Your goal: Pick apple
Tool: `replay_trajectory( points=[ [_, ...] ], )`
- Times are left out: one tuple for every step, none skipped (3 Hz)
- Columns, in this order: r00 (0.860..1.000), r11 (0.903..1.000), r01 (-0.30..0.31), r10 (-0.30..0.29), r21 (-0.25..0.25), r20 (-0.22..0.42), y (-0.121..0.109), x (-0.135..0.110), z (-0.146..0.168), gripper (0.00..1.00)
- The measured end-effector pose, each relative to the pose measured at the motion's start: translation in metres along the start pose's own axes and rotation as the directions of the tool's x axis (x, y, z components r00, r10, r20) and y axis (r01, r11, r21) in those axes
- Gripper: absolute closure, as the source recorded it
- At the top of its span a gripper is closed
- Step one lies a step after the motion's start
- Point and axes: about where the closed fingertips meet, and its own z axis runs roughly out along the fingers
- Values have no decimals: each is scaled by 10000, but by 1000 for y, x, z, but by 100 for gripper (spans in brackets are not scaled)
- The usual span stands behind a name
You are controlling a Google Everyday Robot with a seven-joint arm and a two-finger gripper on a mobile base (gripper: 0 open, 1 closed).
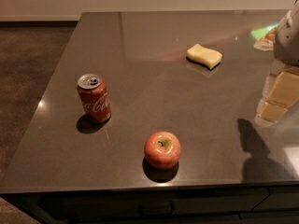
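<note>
Apple [162, 149] sits stem-up near front edge of the surface [154, 55], well apart from can [94, 98]: approach looks free. My pincer [289, 34] hangs far right; open or closed, I cannot tell.

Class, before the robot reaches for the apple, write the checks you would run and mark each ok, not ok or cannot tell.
1. Apple in full view, stem dimple up: ok.
2. Apple resting steady on the table, near its front edge: ok.
3. Can standing apart from the apple: ok.
4. Sponge far back, out of the way: ok.
5. Gripper lined up over the apple: not ok; it is at the right edge, far off, partly out of view.
</note>
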Motion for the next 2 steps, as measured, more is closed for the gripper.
replay_trajectory(
  points=[
    [10000, 10000, 0, 0, 0, 0, 0, 0, 0, 0],
    [9999, 9999, 34, -32, -107, 140, -1, -3, 3, 0]
  ],
)
